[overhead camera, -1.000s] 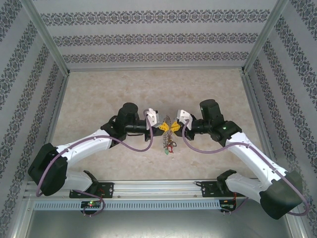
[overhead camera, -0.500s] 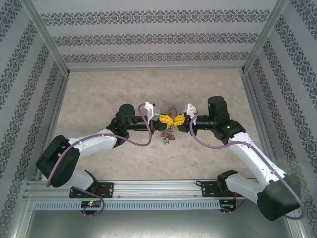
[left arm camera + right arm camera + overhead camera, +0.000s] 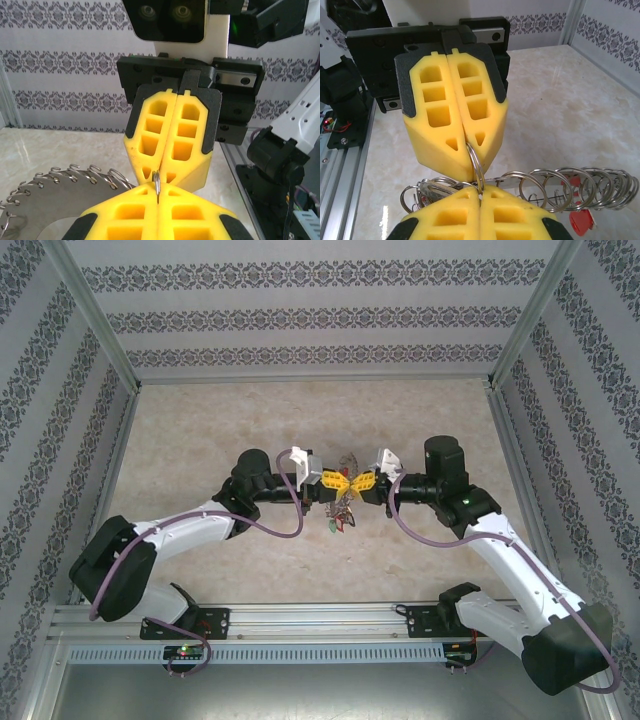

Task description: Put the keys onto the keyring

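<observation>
My left gripper (image 3: 338, 483) and right gripper (image 3: 357, 483) meet tip to tip above the table's middle. Both are shut on the same small split ring (image 3: 476, 167), seen edge-on as the ring (image 3: 157, 181) in the left wrist view. This ring belongs to the keyring (image 3: 45, 205), a silver hoop fringed with small rings that lies to the left in that view. Its row of rings (image 3: 570, 186) runs to the right in the right wrist view, with a red tag (image 3: 580, 221) below. A metal key (image 3: 432, 186) hangs among the rings on the left. Coloured keys (image 3: 341, 520) dangle under the grippers.
Patterned walls enclose the beige marble table (image 3: 200, 430) on three sides. An aluminium rail (image 3: 320, 620) with the arm bases runs along the near edge. Purple cables (image 3: 275, 530) loop beside each wrist.
Both arms have moved away from the near edge, carrying the keyring with them. The right gripper's jaws have closed fully on the small ring. The left gripper stayed shut.
</observation>
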Robot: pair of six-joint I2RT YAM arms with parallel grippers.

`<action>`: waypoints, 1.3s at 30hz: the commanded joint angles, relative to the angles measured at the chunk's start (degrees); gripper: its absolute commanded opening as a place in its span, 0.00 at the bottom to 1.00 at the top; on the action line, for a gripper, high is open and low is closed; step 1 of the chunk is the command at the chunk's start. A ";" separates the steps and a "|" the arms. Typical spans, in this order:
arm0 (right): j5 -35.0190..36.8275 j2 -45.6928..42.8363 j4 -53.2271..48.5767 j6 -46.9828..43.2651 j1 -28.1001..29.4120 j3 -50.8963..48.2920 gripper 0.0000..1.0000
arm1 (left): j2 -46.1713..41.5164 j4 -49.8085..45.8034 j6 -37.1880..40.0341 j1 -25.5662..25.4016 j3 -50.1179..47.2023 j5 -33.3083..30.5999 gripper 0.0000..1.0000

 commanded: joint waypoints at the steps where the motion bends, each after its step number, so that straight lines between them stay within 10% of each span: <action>1: 2.15 -0.26 -1.11 -2.18 1.34 3.45 0.00 | -2.59 -14.70 8.68 -1.34 3.67 2.69 0.09; 11: 16.10 2.37 -14.72 -10.00 8.80 10.54 0.00 | -1.20 -46.97 25.73 -1.42 14.30 0.54 0.14; 39: 16.58 8.39 -9.38 -11.05 9.83 1.85 0.00 | 7.02 -48.16 24.97 -1.59 11.31 -0.59 0.03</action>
